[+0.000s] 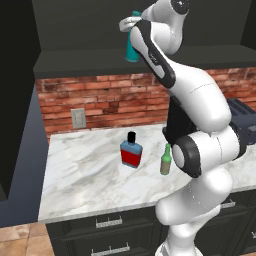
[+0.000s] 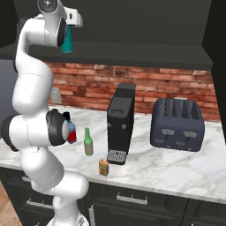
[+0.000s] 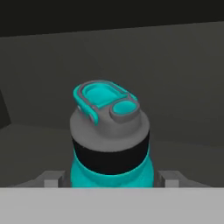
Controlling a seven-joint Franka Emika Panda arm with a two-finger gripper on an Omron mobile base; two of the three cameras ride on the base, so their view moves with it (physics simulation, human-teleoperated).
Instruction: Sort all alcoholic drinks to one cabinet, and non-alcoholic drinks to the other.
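High up inside the open dark upper cabinet (image 1: 75,60), my gripper (image 3: 111,177) is shut on the tall teal bottle (image 3: 109,144), a finger on either side of it below its dark cap. The bottle (image 1: 132,52) (image 2: 67,45) stands upright at the cabinet's floor level. Down on the marble counter (image 1: 85,175) stand the flat blue flask (image 1: 131,152) (image 2: 70,132) with red label and the slim green bottle (image 1: 166,160) (image 2: 88,142). The small orange-yellow carton (image 2: 103,167) sits near the counter's front edge.
A black coffee machine (image 2: 120,123) stands right of the green bottle, and a dark toaster (image 2: 176,124) further right. Behind the counter runs a brick wall with an outlet (image 1: 78,118). Dark drawers (image 1: 110,222) lie below the counter.
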